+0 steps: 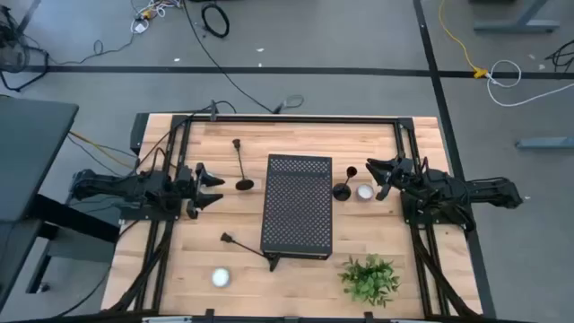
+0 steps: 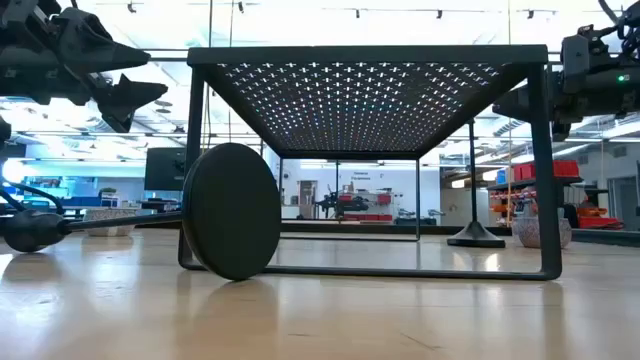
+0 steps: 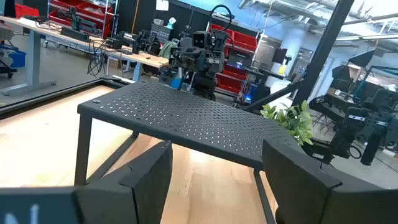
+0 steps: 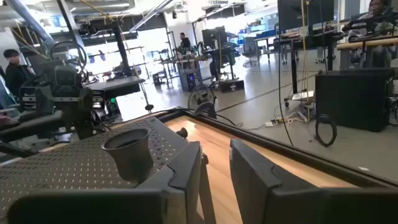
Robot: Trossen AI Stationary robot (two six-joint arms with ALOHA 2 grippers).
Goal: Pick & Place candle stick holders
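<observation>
Nearest lay one candle stick holder (image 1: pixel 247 249) tipped over at the front of the perforated box (image 1: pixel 297 205). Further back, the left gripper (image 1: pixel 213 187) stood wide and empty beside another tipped-over holder (image 1: pixel 242 166). Opposite, the right gripper (image 1: pixel 377 178) hung narrowly parted (gripping nothing), near a third holder (image 1: pixel 344 187) and a tealight (image 1: pixel 364 191).

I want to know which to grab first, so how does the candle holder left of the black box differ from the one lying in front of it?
The holder left of the box lies tipped over, its cup toward the back; the front holder lies tipped over too, its base on edge against the perforated box. The left one is apart from the box. Both are slim, black, round-based.
</observation>
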